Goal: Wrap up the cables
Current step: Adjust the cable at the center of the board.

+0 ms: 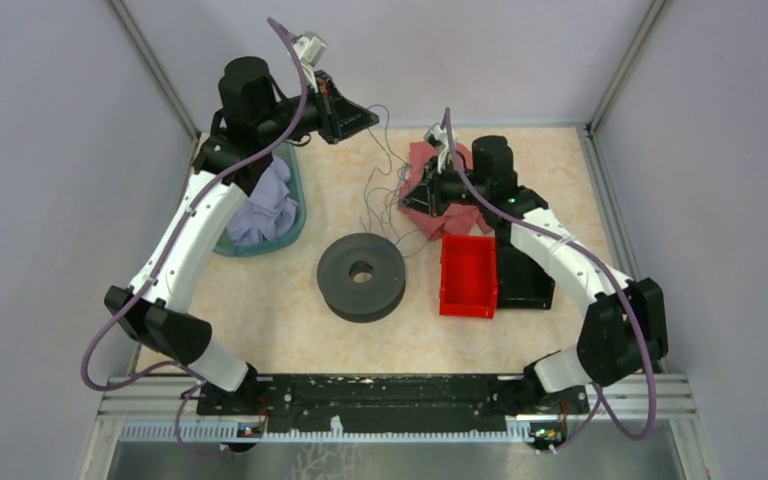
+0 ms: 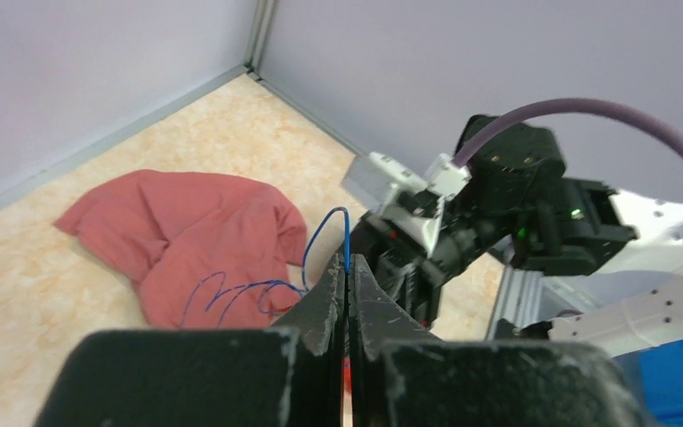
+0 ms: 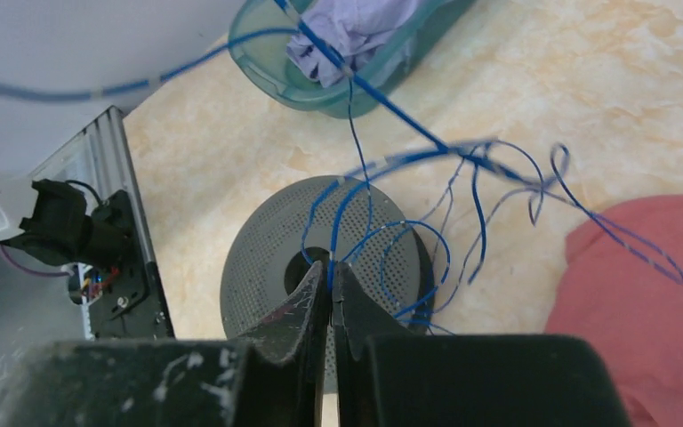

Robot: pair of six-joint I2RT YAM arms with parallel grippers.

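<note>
Top external shows one tangle of cables [image 1: 388, 160], one spool [image 1: 361, 275], one red bin [image 1: 468, 275], one basket [image 1: 260, 250] and one red cloth [image 1: 422, 158]. The cables hang beyond the spool, strung far-to-near between the left gripper [image 1: 368, 120] and right gripper [image 1: 407, 200], both pinched tight on strands.

The bench [image 1: 290, 345] has a light tan top with a swirly stone look. Plain pale grey walls stand around it: the back wall [image 1: 410, 50] at the top of the frame, the left wall [image 1: 40, 150] and the right wall [image 1: 720, 150]. Thin silver posts [image 1: 155, 65] run up the two back corners. A silver rail [image 1: 390, 432] lies along the bottom edge. The light is soft and even.
</note>
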